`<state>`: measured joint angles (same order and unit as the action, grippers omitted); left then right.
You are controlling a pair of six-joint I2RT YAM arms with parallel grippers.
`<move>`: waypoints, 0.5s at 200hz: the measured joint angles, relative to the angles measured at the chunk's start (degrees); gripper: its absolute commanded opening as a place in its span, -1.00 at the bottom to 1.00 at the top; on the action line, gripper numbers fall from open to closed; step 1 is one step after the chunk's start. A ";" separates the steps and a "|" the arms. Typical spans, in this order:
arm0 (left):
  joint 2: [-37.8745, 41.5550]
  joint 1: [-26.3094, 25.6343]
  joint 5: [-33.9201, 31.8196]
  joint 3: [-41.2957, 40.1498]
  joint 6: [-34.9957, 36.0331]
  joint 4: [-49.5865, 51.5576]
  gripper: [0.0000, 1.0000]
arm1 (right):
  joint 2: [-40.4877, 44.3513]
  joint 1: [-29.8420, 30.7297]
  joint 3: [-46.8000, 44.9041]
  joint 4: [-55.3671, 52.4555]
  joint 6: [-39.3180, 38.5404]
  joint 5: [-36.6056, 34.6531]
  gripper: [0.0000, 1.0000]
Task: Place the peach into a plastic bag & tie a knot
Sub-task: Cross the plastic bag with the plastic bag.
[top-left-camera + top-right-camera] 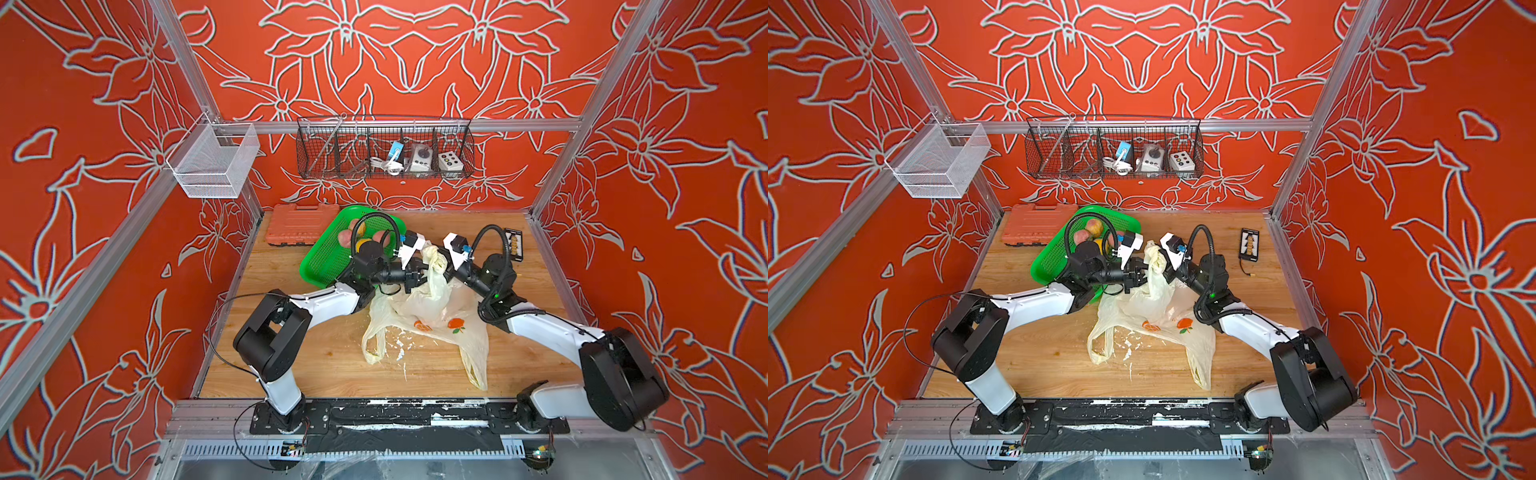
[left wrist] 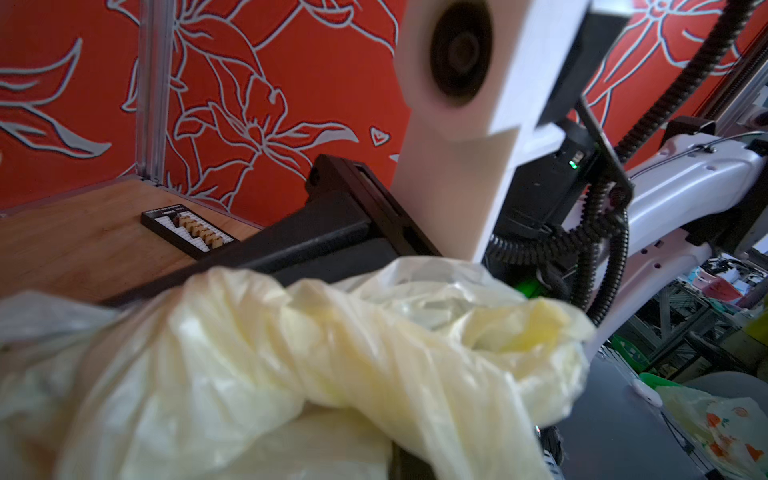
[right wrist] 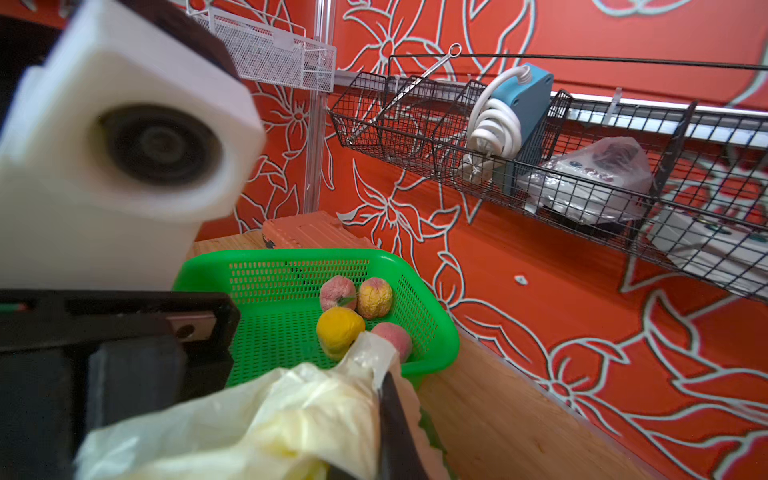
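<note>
Peaches (image 1: 345, 237) lie in the green basket (image 1: 326, 259) in both top views. The plastic bag (image 1: 432, 309) spreads over the counter (image 1: 316, 361) just beside that basket, its twisted neck lifted. My left jaws are closed tight on the neck from the basket side, my right jaws from the side away from the basket. Whether a peach is inside the bag I cannot tell.

Left wrist view: the twisted plastic bag (image 2: 332, 353) fills the foreground and hides my left jaws.

Right wrist view: the plastic bag (image 3: 270, 424) is pinched against my dark finger (image 3: 390, 415), with peaches (image 3: 337, 292) in the green basket (image 3: 291, 274) just beyond.
</note>
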<state>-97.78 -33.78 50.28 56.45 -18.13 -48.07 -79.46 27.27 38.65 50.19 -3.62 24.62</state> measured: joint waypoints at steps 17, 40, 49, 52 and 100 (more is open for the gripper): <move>0.00 -0.13 -1.88 0.00 0.33 -0.42 -0.92 | -1.11 -0.39 0.87 1.09 1.70 0.85 -1.00; 0.28 -0.46 -3.48 -0.22 0.74 -1.51 -0.69 | -2.08 -1.77 1.07 4.22 6.36 4.20 -1.00; 0.96 -0.52 -3.82 -0.81 0.94 -1.44 -0.64 | -2.36 -2.38 1.07 5.66 8.31 5.90 -1.00; 1.31 -0.52 -3.89 -1.14 1.33 -1.42 -0.62 | -2.45 -2.60 1.07 6.03 8.96 6.69 -1.00; 6.49 -1.07 -2.51 -4.13 2.34 3.72 -0.21 | -5.55 -3.39 6.69 9.07 15.72 16.79 -1.00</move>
<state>-91.29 -34.85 47.77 52.31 -15.79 -44.36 -85.01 23.88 45.34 59.27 12.10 41.41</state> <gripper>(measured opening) 0.386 0.053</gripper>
